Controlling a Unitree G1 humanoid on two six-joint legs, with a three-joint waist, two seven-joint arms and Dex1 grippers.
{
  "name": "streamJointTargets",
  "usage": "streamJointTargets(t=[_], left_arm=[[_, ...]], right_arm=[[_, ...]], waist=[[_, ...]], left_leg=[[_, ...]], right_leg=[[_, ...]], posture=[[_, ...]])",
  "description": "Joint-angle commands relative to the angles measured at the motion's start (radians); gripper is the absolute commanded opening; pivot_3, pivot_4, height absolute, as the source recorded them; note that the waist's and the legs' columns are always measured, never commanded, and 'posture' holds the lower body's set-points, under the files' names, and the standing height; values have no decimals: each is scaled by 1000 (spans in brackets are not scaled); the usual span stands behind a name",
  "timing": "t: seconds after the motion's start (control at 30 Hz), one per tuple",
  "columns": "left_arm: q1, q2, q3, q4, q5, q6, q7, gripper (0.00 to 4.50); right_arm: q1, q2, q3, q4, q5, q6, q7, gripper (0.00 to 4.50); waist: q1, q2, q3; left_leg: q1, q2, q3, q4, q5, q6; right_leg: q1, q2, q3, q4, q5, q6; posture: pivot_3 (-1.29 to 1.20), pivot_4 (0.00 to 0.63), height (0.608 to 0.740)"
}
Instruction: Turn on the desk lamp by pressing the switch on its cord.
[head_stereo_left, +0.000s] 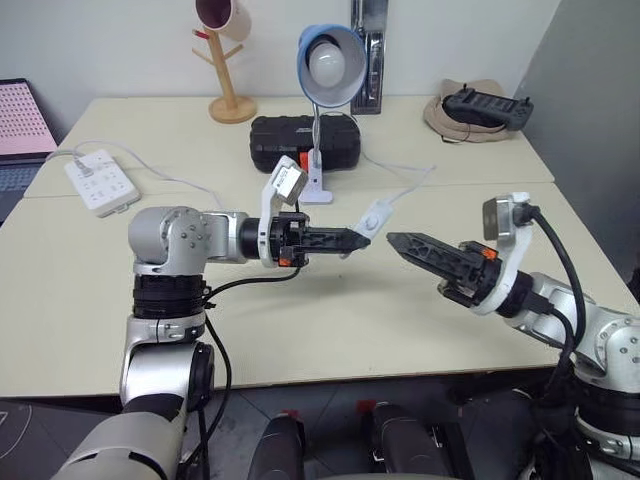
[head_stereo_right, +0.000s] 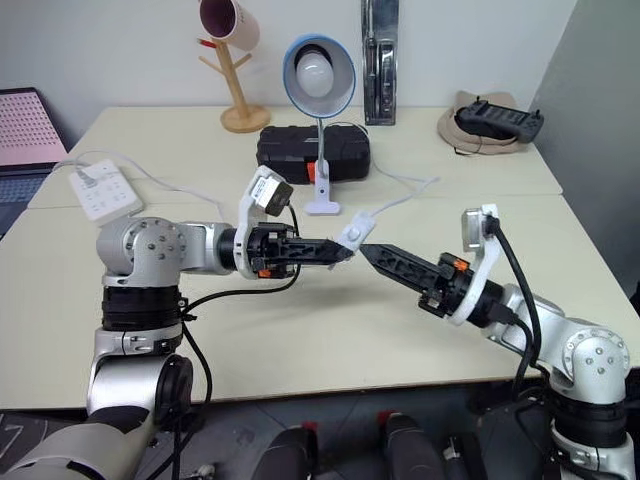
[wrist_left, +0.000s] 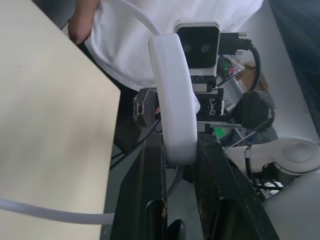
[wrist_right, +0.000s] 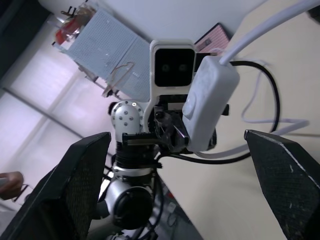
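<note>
Bright, even indoor light, soft shadows, sharp head views, blurred wrist-view foregrounds.

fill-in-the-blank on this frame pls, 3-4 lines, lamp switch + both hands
1. The switch is pinched in the robot's ____ hand.
2. The right hand faces the switch with its fingers ____.
3. The shade of the desk lamp is coloured ____.
4. The cord is held up off the ____ at the switch.

Missing words: left; open; blue; table
</note>
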Motion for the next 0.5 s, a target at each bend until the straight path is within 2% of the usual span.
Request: streamJointTargets(t=[0.03, 0.27, 0.5], left_arm=[[31, -6, 39, -83, -83, 26, 49, 380], [44, -9, 66, -89, -153, 40, 116, 380], [39, 23, 35, -58, -178, -11, 118, 380]], right_arm=[[-41, -8, 33, 12, 60, -45, -11, 4500], [-80, -9, 79, 38, 32, -57, 6, 4500], [-90, -30, 95, 53, 32, -52, 37, 4500]], waist=[[1, 0, 0], [3, 0, 0], [3, 0, 0]], left_leg=[[0, 0, 0, 0, 0, 0], [0, 0, 0, 0, 0, 0], [0, 0, 0, 0, 0, 0]], right_leg=[[0, 0, 0, 0, 0, 0], [0, 0, 0, 0, 0, 0], [0, 0, 0, 0, 0, 0]], posture=[[0, 150, 740], [0, 150, 740], [0, 150, 740]])
